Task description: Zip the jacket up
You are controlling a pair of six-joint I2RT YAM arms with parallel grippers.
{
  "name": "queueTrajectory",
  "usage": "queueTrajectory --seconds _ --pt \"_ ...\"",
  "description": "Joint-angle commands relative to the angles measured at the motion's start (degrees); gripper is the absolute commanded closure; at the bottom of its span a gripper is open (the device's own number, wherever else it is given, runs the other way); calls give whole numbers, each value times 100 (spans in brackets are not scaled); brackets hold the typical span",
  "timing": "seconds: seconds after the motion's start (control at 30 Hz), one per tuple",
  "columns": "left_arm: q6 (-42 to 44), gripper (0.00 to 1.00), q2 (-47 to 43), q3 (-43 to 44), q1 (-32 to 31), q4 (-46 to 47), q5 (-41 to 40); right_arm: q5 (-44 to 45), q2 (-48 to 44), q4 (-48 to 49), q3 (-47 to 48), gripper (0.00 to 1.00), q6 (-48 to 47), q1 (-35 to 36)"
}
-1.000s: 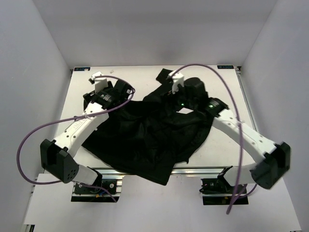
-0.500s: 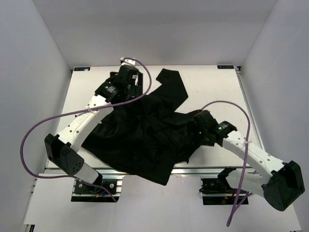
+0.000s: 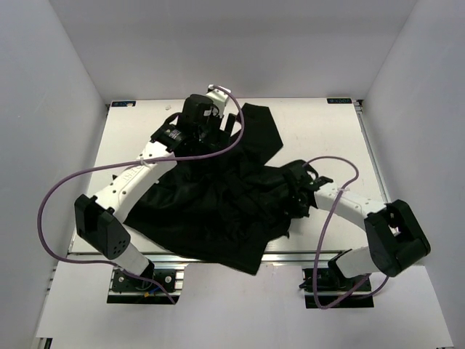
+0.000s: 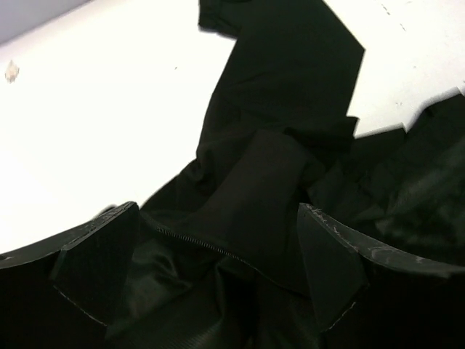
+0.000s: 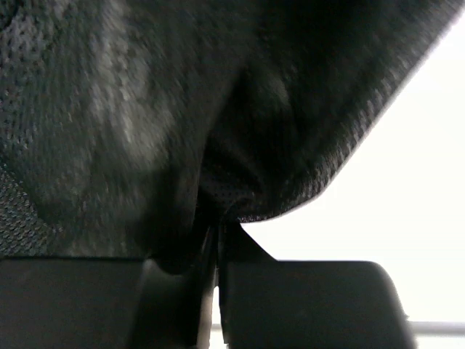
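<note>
The black jacket (image 3: 218,203) lies crumpled across the white table (image 3: 327,131), with one sleeve (image 3: 263,129) stretched toward the back. My left gripper (image 3: 229,123) hovers over the jacket's upper part near that sleeve. It is open (image 4: 211,273), its fingers straddling a fold that carries a line of zipper teeth (image 4: 192,243). My right gripper (image 3: 294,195) sits at the jacket's right edge. In the right wrist view it is shut (image 5: 218,240), pinching the mesh-lined edge of the jacket (image 5: 145,109).
Part of the jacket hangs over the table's front edge (image 3: 247,262). Purple cables (image 3: 73,185) loop off both arms. Grey walls (image 3: 43,109) close in the sides and back. Bare table (image 4: 87,131) lies left of and behind the jacket.
My right arm pulled back from the far side to the jacket's right edge and shut on the fabric. My left arm swung right, over the jacket's upper part. The sleeve now lies flat.
</note>
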Motion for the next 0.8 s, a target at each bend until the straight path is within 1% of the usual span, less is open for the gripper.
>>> queueTrajectory --seconds 0.0,0.07,0.1,0.13,0.17,0.2,0.23,0.27,0.3,0.33,0.37,0.43,0.47,0.5,0.53,0.57,0.6,0.63,0.67,0.7,0.77 --pt "632 2 131 112 -24 345 380 1171 107 526 623 100 -408 -363" --pt "826 2 351 384 -24 250 494 1349 246 964 948 100 -892 -705" --pt "1009 2 587 463 -24 153 573 1306 361 1089 1402 100 -1443 -985" --pt "1072 2 728 707 -24 100 600 1167 510 1290 1642 100 -1849 -1118" --pt "1116 2 878 866 -24 21 635 887 877 1527 1879 100 -2331 -1250" --pt "1169 2 1044 1051 -24 -223 792 632 1098 1634 2499 100 -2745 -1339" --pt "1222 2 1359 1235 -24 -339 898 481 1309 1713 2766 100 -3454 -1409" --pt "1283 2 1502 1498 -24 -427 977 462 1711 1853 2995 100 -3861 -1418" --pt "1397 2 1625 1579 -24 -497 1039 401 1898 2029 3467 100 -4231 -1419" --pt "1450 2 1835 1632 -24 -498 1039 479 2100 1996 3759 100 -4644 -1419" --pt "1485 2 1933 1737 -24 -489 1213 567 2450 1891 4058 100 -4726 -1427" --pt "1573 2 2266 1878 -24 -524 1276 664 2664 1566 4699 100 -4823 -1445" --pt "1600 2 2390 1966 -32 -620 1303 751 2690 1486 4781 84 -4650 -1445" --pt "1617 2 2495 2115 -32 -656 1312 796 2630 1433 4791 70 -4552 -1445" --pt "1618 2 2714 2168 -32 -682 1268 840 2534 1433 4599 56 -4394 -1462" --pt "1618 2 2820 2204 -24 -691 1259 849 2237 1485 4415 25 -4097 -1480" --pt "1591 2 2917 2274 -32 -726 1259 745 2068 1529 4213 11 -4007 -1498" --pt "1583 2 3005 2283 -32 -735 1242 726 1893 1573 4010 11 -3893 -1559" --pt "1556 2 3180 2292 -32 -744 1146 682 1560 1687 3582 11 -3788 -1603" --pt "1434 2 3251 2266 -32 -683 1127 543 1426 1662 3421 11 -3586 -1734" --pt "1302 2 3401 2274 -32 -595 768 463 1067 1539 2983 11 -3357 -1866"
